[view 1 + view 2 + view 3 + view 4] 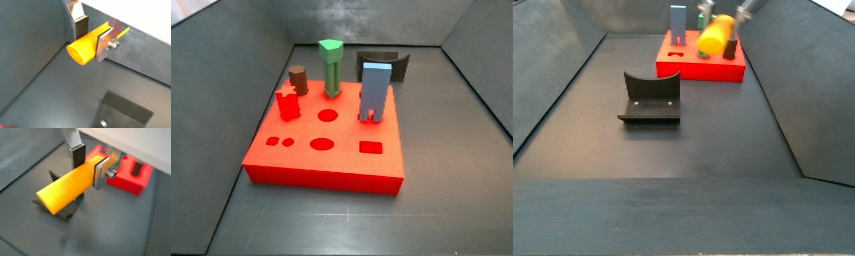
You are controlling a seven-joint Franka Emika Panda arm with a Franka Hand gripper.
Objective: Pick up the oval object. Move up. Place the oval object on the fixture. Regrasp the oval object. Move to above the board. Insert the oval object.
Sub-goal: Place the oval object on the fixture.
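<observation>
In a side view, the dark U-shaped fixture (649, 98) sat nearest on the dark desk floor, empty. Beyond it, raised in the air, the pincer (720, 22) was closed on the yellow-orange oval peg (715, 39), its silver fingers (103, 45) clamping the peg's sides in both wrist views. Farthest lay the flat red board (702, 67), carrying a blue rectangular post (374, 90) and a green hexagonal post (331, 68).

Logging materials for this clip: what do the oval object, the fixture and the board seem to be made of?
The oval object, clamped in the end effector above the floor: likely plastic, uniform yellow-orange, matte. The fixture: dark, dull, perhaps metal or plastic; unclear. The board: evenly red, matte, probably plastic.
</observation>
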